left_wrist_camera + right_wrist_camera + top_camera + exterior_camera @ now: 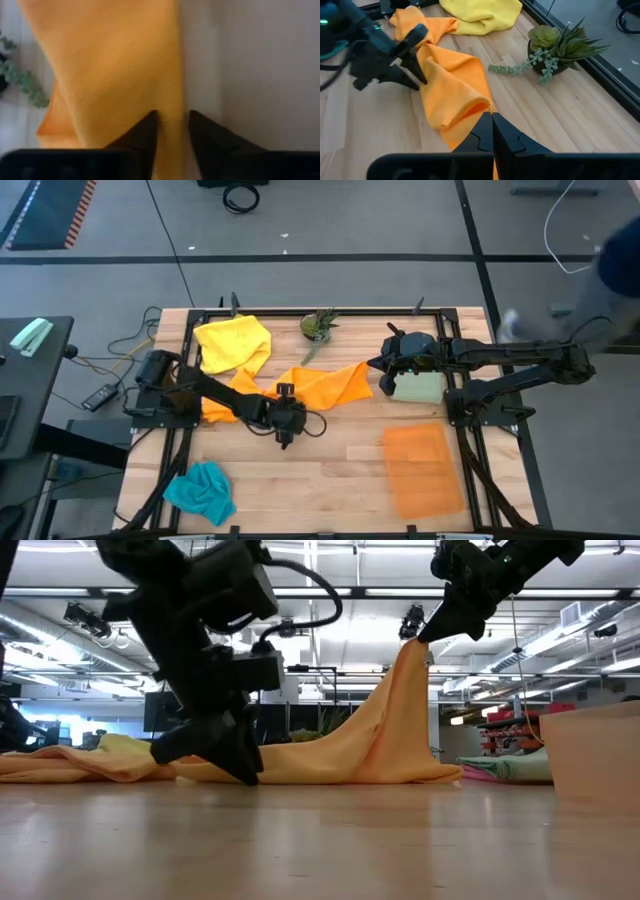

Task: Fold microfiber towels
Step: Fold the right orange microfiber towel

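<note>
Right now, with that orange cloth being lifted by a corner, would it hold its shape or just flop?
Probably flop: the orange towel hangs in a limp drape from the right gripper down to the table. It seems light, pinched only at one corner. Its folds suggest it bunches when pushed.

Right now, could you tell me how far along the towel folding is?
Early on. Possibly done: a pale green towel lies flat and compact by the right arm. In hand: the right claw is shut on a corner of the orange towel, lifting it, while the left claw, part-open, straddles its edge at the table. Left: the yellow towel and teal towel, both crumpled.
</note>
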{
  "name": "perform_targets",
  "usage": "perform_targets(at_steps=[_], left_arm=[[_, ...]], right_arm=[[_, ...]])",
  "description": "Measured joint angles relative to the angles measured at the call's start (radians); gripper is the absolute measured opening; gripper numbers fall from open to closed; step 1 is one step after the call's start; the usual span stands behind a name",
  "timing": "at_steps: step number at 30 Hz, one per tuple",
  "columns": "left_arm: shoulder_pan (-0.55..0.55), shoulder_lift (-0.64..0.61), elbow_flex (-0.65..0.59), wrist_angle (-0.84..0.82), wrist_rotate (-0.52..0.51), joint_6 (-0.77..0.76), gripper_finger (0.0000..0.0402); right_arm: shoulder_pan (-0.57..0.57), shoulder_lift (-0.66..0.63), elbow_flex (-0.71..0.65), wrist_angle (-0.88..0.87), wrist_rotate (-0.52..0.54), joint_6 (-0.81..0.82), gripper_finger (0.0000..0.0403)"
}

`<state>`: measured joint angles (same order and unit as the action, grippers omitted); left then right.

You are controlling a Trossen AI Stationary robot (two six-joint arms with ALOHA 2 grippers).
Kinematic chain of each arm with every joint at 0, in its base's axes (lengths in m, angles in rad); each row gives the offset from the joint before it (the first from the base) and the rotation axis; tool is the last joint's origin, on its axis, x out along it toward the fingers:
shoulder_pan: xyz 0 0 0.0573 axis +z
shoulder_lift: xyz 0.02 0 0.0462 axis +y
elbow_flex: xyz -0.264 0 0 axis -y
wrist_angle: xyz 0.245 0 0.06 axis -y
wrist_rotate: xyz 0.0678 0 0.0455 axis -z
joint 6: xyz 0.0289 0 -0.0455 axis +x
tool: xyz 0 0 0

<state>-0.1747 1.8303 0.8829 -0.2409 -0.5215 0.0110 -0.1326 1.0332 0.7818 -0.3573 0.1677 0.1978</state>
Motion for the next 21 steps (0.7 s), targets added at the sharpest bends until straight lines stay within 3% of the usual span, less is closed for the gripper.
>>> perform_targets(at_steps=[4,8,13,17,21], left_arm=[[0.042,0.002,-0.002,-0.003,0.002,-0.015,0.002],[0.035,-0.043,0.007,-0.044,-0.002,-0.039,0.0011],[-0.049,-0.241,0.077,-0.05,0.003,-0.005,0.0007],[-0.113,-0.429,0.097,-0.043,0.122,-0.023,0.0005],[-0.159,-0.596,0.088,0.003,0.316,-0.205,0.0012]], right_arm=[[0.001,0.0,0.0,0.001,0.0,0.005,0.0],[0.007,0.0,0.0,0.0,-0.001,0.011,0.0],[0.006,0.0,0.0,-0.033,0.0,0.016,0.0],[0.011,-0.003,0.0,-0.067,-0.008,0.03,0.0],[0.07,-0.003,0.0,-0.071,-0.075,0.074,0.0]])
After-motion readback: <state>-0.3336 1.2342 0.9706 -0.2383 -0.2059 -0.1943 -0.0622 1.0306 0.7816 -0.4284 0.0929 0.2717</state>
